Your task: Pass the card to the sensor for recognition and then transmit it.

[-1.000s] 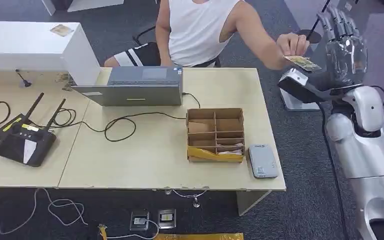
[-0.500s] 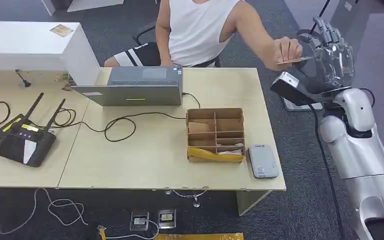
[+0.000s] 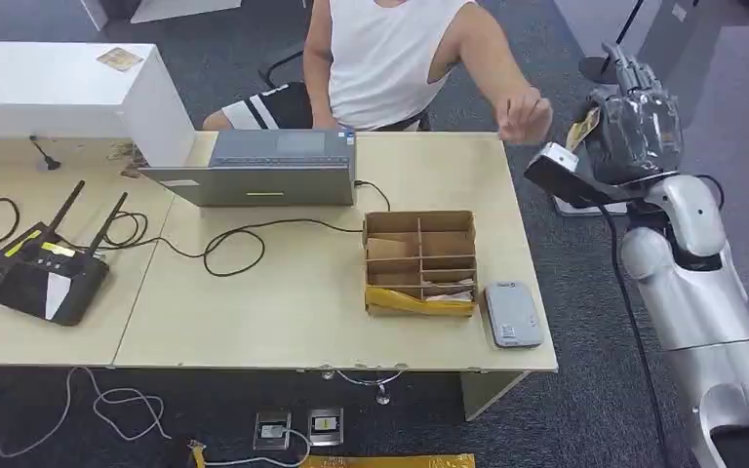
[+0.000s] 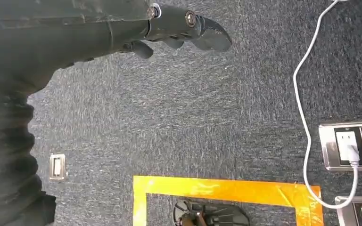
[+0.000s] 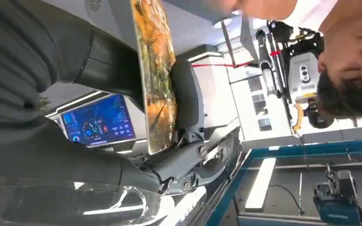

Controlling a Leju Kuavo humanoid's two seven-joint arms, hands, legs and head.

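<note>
A yellow-patterned card [image 3: 581, 128] stands on edge beyond the table's far right corner, gripped by my right hand [image 3: 636, 119]. In the right wrist view the card [image 5: 158, 80] is pinched between the thick thumb and the dark fingers [image 5: 188, 103]. A person's hand [image 3: 522, 114] hovers just left of the card, apart from it. The grey sensor [image 3: 513, 314] lies flat near the table's front right corner. My left hand [image 4: 179, 23] hangs over the carpet, fingers loosely apart, holding nothing.
A cardboard divider box [image 3: 420, 261] sits beside the sensor. A grey laptop [image 3: 268, 168], a black router [image 3: 47, 276] and loose cables lie further left. A person sits behind the table [image 3: 254, 312]. Floor sockets [image 4: 349, 143] and yellow tape [image 4: 226, 186] mark the carpet.
The person brought the card to my raised right hand, my fingers closed on it, and the person's hand let go and drew back to the left.
</note>
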